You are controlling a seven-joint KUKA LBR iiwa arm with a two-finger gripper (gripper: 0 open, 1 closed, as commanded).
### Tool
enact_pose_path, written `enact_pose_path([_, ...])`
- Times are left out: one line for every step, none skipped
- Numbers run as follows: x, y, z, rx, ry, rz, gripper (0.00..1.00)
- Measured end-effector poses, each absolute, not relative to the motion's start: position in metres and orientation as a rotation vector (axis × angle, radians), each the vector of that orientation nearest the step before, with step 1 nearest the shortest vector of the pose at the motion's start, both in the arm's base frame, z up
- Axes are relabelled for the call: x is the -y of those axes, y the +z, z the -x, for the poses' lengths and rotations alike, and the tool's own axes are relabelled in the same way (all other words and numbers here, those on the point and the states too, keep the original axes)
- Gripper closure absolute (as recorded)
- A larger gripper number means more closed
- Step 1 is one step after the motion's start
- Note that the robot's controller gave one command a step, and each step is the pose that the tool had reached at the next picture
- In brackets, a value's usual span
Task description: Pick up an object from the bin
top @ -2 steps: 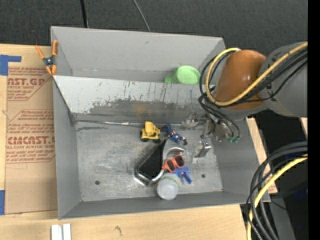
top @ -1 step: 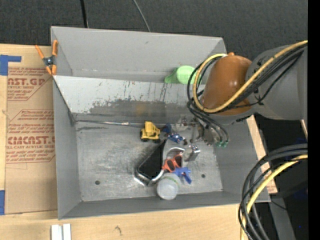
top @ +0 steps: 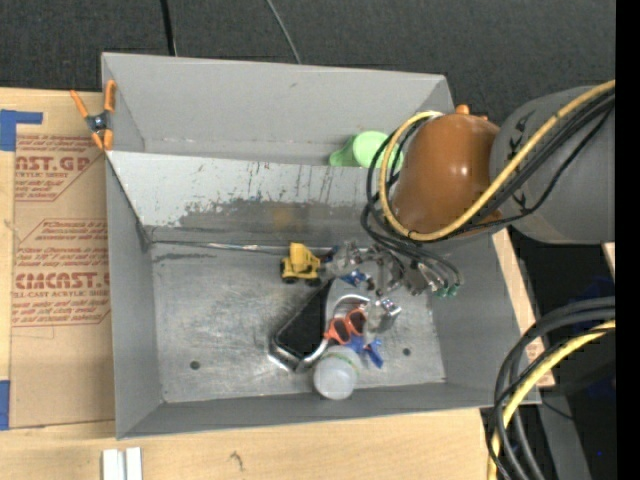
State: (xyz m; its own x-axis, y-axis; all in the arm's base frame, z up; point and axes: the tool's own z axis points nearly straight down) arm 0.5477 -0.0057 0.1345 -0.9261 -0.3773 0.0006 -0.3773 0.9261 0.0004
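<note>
Bin (top: 200, 268) of grey metal, with the arm (top: 560, 168) and its orange cover (top: 440, 173) entering from 3 o'clock. The gripper (top: 383, 286) hangs low over a heap at 3 to 4 o'clock on the floor; whether the claw is apart or together I cannot tell. At its 7 o'clock lies a black flat device (top: 303, 330). A green ball (top: 362, 150) sits at 1 o'clock, a white cap (top: 335, 378) at 5, and a yellow toy (top: 299, 263) near the bin's middle. A small blue piece (top: 350, 323) lies nearest the claw.

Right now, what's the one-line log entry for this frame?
arm: low over bin's right middle | nearest: small heap, yellow toy | also: black flat device, white cap, round green object at back wall | held: cannot tell
</note>
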Motion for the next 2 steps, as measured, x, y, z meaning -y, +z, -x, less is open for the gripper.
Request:
enact_pose_path([-0.0084,0.0901,-0.5507,3.091,0.011,-0.634,0.00])
enact_pose_path([-0.0091,0.0929,-0.5520,3.089,0.011,-0.633,1.00])
